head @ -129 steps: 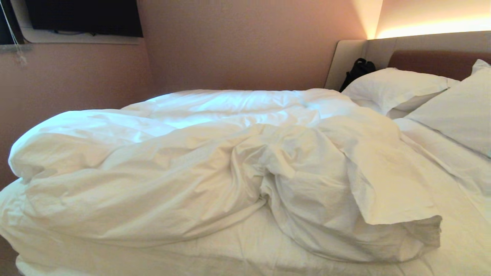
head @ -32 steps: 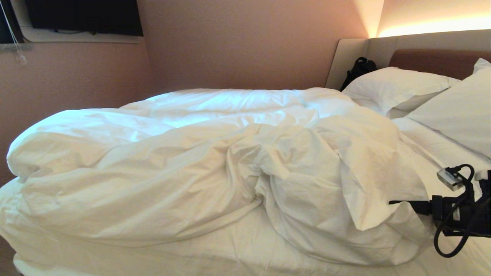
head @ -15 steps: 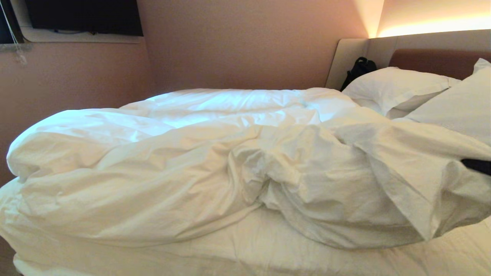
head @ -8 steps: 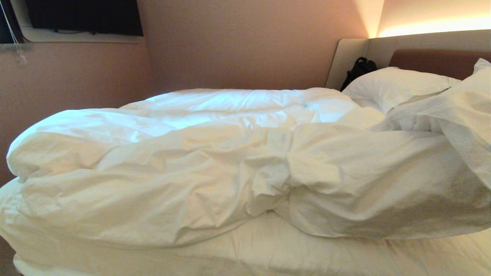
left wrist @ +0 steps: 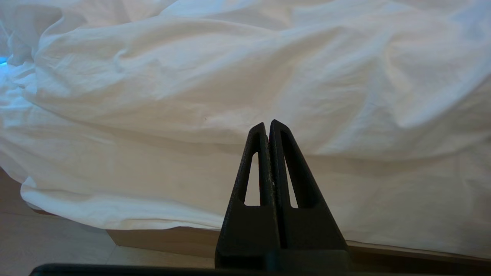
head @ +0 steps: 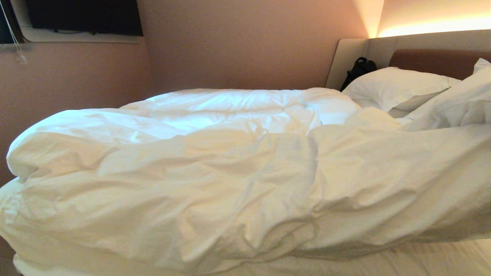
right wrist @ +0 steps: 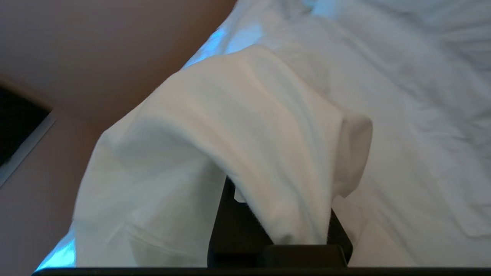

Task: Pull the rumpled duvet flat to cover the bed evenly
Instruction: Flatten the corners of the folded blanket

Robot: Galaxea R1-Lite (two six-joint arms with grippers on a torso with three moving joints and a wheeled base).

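The white puffy duvet (head: pixel 238 172) lies rumpled across the bed (head: pixel 441 260), its right part stretched toward the pillows. In the right wrist view a fold of the duvet (right wrist: pixel 249 115) is draped over my right gripper (right wrist: pixel 277 199), which is shut on it; the cloth hides the fingertips. This gripper is outside the head view. My left gripper (left wrist: pixel 268 123) is shut and empty, parked low by the side of the bed, in front of the hanging duvet (left wrist: pixel 230 76) and the tan wooden base (left wrist: pixel 165 239).
Two white pillows (head: pixel 391 86) (head: pixel 481 73) lean at the beige headboard (head: pixel 433 61). A black bag (head: pixel 358 69) sits in the corner behind them. A dark screen (head: pixel 84 15) hangs on the pink wall beyond the bed. Pale floor (left wrist: pixel 57 237) shows beside the base.
The duvet's near right corner has been lifted and dragged right toward the pillows, covering sheet that was bare. The bunched fold in the middle has flattened. The right arm has left the head view.
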